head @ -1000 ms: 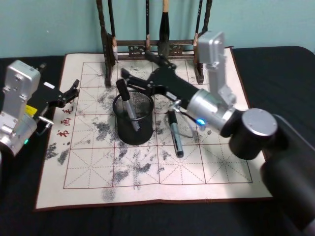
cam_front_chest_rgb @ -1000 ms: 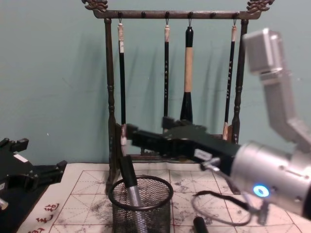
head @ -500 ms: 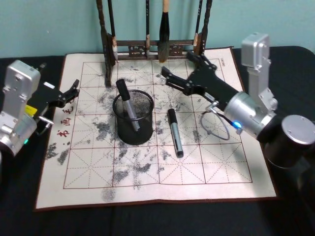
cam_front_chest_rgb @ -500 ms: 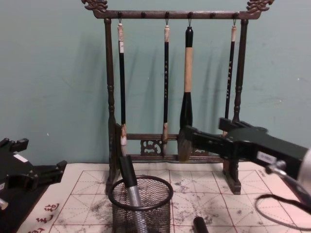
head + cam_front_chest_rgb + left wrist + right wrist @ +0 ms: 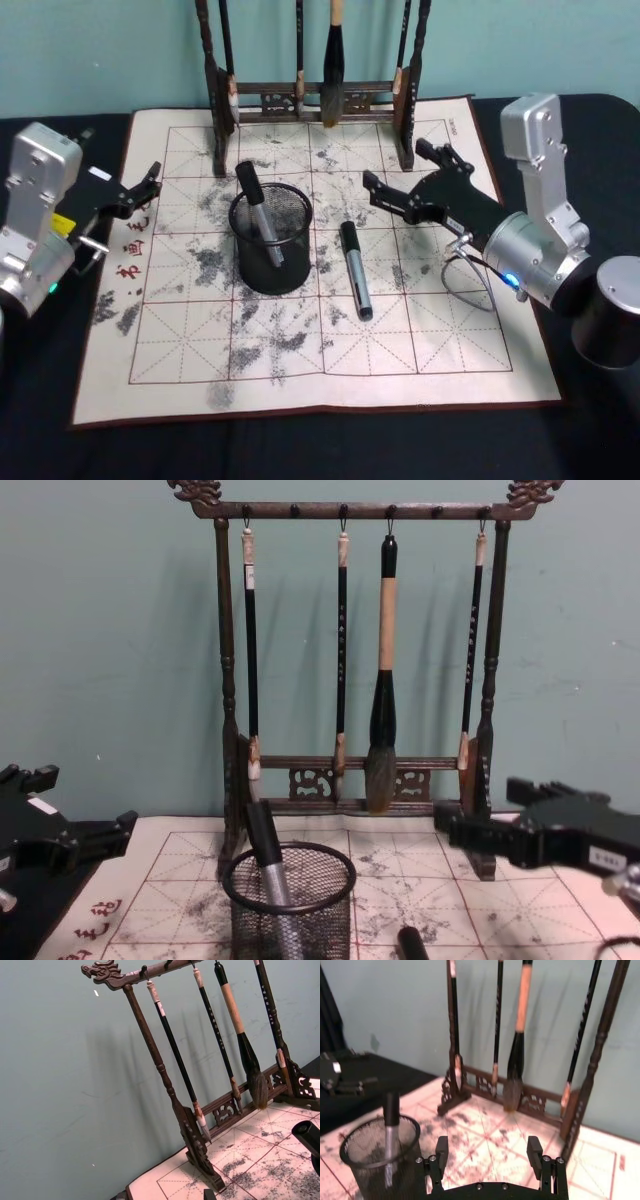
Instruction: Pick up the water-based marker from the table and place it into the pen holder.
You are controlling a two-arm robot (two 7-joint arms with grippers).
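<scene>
Head view: the right gripper point(image 5: 394, 166) hovers over the white mat point(image 5: 420, 360), to the right of the pen holder point(image 5: 270, 272) and just in front of the right foot of the brush rack point(image 5: 300, 100). Its fingers are spread wide and hold nothing. One water-based marker point(image 5: 258, 210) stands tilted inside the pen holder, cap uppermost and leaning toward the rear left of the rim. A second marker point(image 5: 356, 272) lies flat on the mat just right of the holder, apart from it and nearer the robot than the right gripper. The left gripper point(image 5: 148, 183) sits at the mat's left edge, over the dark table point(image 5: 300, 450), fingers parted and empty.

Chest view: the marker's black cap rises above the mesh rim, and four brushes point(image 5: 383, 680) hang from the rack behind.

Right wrist view: the two fingers point(image 5: 440, 1152) stand well apart with bare mat between them; the holder with its marker lies off to one side.
</scene>
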